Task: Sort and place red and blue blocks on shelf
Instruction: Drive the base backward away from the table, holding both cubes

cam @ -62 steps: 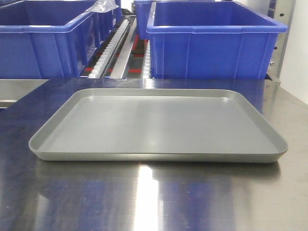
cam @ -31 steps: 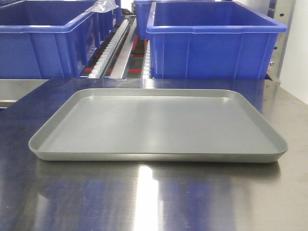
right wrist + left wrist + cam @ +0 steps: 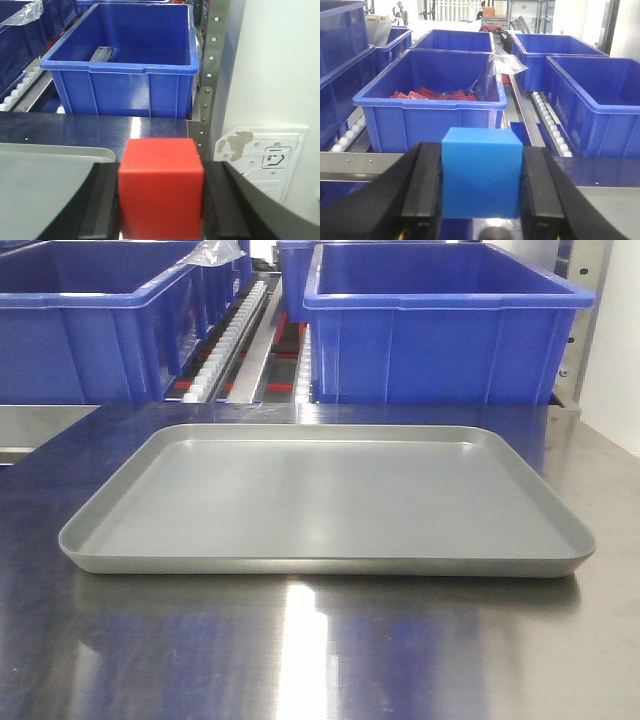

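In the left wrist view my left gripper (image 3: pixel 481 180) is shut on the blue block (image 3: pixel 481 172), held between its black fingers (image 3: pixel 422 182) in front of the shelf's steel front rail (image 3: pixel 355 160). In the right wrist view my right gripper (image 3: pixel 161 192) is shut on the red block (image 3: pixel 161 185), held above the table near the grey tray's right corner (image 3: pixel 50 165). Neither gripper nor block shows in the front view, where the shelf's roller tracks (image 3: pixel 232 335) run between the bins.
The shallow grey tray (image 3: pixel 325 562) lies on the shiny steel tabletop (image 3: pixel 320 650). Large blue bins (image 3: pixel 445 325) stand on the shelf; one (image 3: pixel 432 100) holds red pieces, another (image 3: pixel 125 65) is nearly bare. A perforated steel upright (image 3: pixel 210 70) and white wall stand at the right.
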Robot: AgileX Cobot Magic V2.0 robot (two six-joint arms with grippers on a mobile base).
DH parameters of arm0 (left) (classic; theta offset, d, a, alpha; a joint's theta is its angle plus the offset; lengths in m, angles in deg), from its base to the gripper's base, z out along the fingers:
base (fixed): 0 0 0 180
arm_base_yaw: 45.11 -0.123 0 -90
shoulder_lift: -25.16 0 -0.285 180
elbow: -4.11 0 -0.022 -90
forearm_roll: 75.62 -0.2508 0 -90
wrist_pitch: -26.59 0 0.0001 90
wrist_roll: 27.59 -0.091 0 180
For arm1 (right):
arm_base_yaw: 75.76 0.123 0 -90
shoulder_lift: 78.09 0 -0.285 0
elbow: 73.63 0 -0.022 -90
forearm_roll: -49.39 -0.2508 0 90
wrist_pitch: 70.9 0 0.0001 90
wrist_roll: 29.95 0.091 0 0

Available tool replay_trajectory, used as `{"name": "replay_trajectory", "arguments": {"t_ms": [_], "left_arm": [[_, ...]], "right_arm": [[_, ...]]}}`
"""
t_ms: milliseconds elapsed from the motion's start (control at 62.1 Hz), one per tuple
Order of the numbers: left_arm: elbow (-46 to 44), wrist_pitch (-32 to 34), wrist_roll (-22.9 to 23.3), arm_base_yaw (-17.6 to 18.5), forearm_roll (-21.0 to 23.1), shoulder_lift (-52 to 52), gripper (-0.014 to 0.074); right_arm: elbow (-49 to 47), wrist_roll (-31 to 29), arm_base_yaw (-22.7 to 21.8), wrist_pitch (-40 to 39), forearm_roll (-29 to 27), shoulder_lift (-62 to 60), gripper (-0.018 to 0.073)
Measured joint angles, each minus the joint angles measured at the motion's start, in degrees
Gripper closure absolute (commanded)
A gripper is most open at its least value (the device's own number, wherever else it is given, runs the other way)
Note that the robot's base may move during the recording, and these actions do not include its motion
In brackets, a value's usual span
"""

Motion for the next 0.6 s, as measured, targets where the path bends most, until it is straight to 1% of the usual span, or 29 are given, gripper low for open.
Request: {"name": "replay_trajectory", "arguments": {"t_ms": [596], "left_arm": [[0.0, 0.0, 0.0, 0.0, 0.0, 0.0, 0.047]], "right_arm": [[0.0, 0.0, 0.0, 0.0, 0.0, 0.0, 0.047]]}}
